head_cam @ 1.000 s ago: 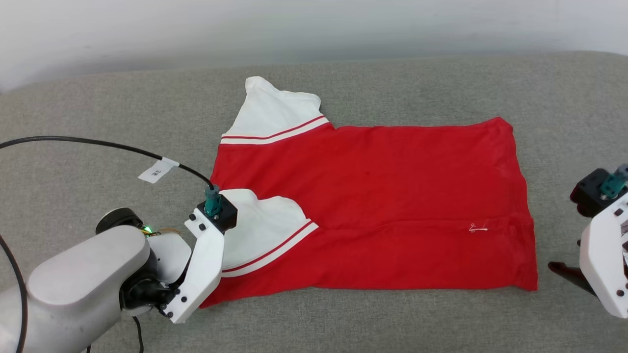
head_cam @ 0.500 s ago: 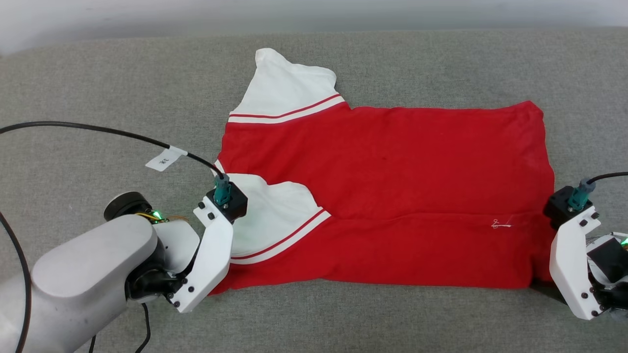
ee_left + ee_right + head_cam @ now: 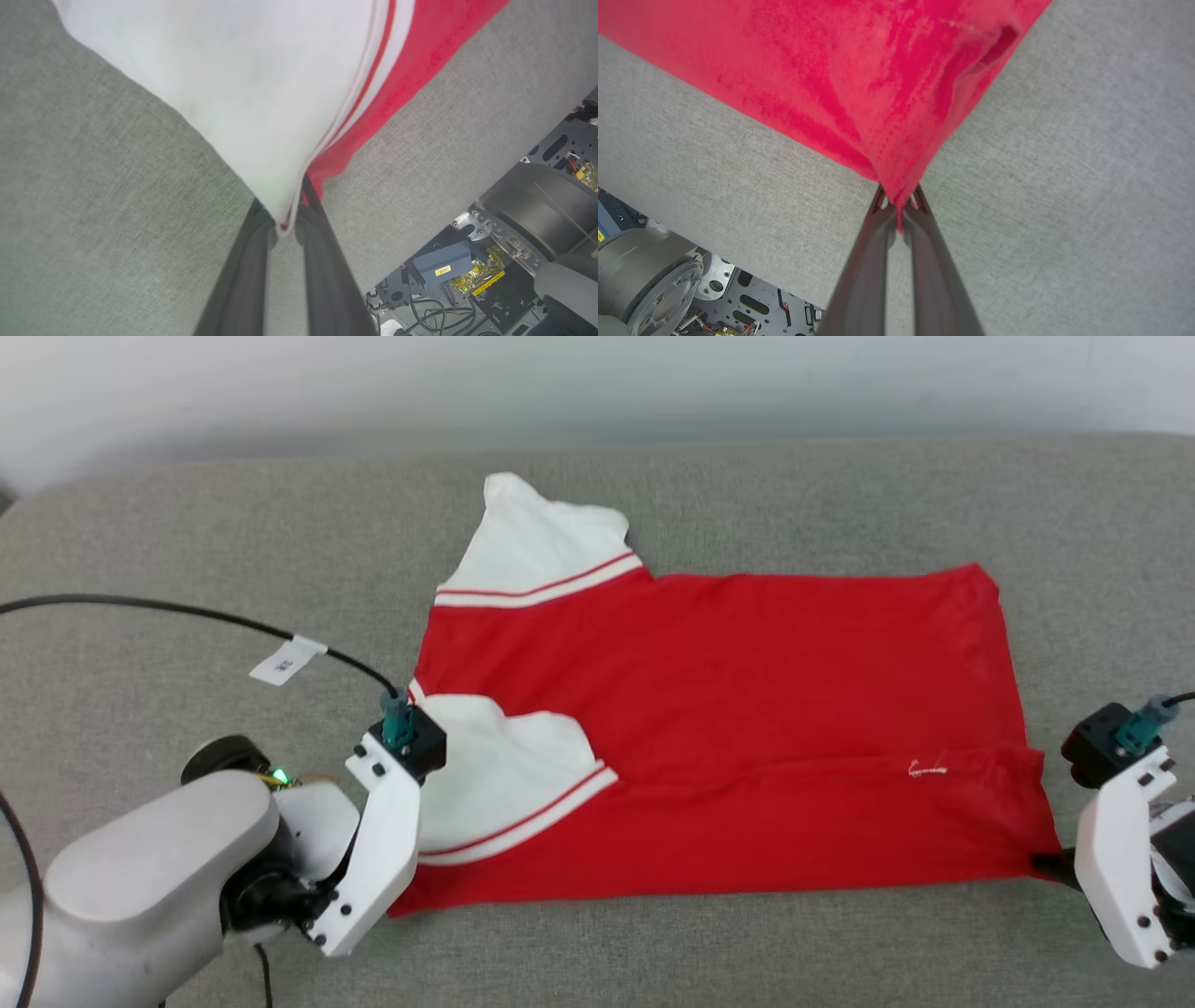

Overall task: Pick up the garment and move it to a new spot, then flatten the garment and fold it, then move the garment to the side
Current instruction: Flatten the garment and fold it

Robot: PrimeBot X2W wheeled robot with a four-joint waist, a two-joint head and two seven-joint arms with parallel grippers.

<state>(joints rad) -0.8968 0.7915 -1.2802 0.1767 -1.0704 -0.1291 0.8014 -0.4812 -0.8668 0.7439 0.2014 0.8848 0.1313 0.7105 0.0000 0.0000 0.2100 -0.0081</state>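
Grey fabric surface [image 3: 653, 952]. Nearest, the left gripper [image 3: 286, 219] is clamped on the white-sleeved corner of the garment [image 3: 728, 709], and the right gripper [image 3: 899, 207] pinches its red hem corner. Beyond, it lies flat, plain red up.

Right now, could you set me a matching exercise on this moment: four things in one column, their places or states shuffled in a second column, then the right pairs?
Column one:
1. left gripper
2. right gripper
3. far sleeve
4. paper tag

Column two:
A. fixed on the black cable
B. jaws shut on a red corner of the jersey
C. lying flat on the grey upholstery, nothing touching it
D. jaws shut on the edge of the near sleeve

Pairs: 1-D, 2-B, 3-C, 4-A.
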